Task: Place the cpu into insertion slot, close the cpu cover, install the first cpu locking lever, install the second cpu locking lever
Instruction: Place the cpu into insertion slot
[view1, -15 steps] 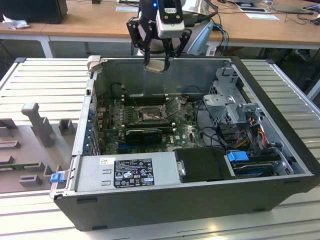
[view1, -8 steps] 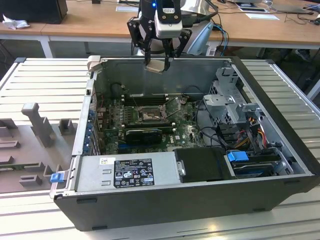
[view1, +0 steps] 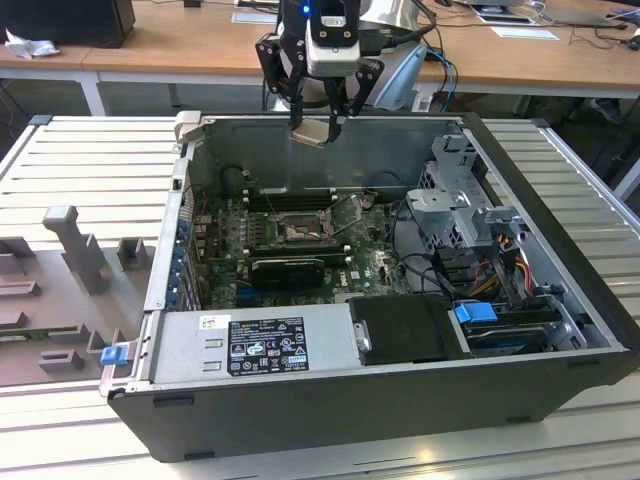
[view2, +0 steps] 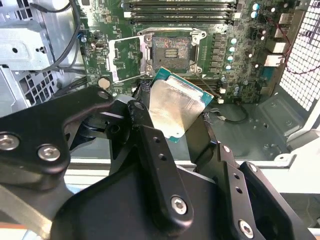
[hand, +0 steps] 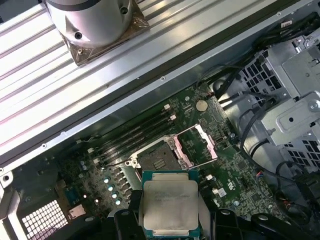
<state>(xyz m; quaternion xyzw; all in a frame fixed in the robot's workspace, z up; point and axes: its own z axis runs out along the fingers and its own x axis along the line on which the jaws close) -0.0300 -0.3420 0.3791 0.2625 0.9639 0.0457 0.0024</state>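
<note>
My gripper (view1: 318, 125) hangs above the far wall of the open computer case (view1: 560, 350), shut on the cpu (view1: 312, 132). In both wrist views the cpu (view2: 175, 100) (hand: 169, 200) shows its silvery top and green edge, clamped between the black fingers (view2: 142, 112). The insertion slot (view1: 298, 232) (view2: 171, 50) (hand: 156, 161) lies open on the green motherboard, below and ahead of the chip, with nothing in it. The cpu cover (view2: 125, 59) (hand: 197, 146) is swung open to the slot's side.
Long black memory slots (view2: 177, 6) run beside the socket. A power supply (view1: 255, 345) fills the case's near side and a drive cage (view1: 460, 200) with cables stands at the exterior view's right. A grey fixture tray (view1: 60, 290) lies to the left of the case.
</note>
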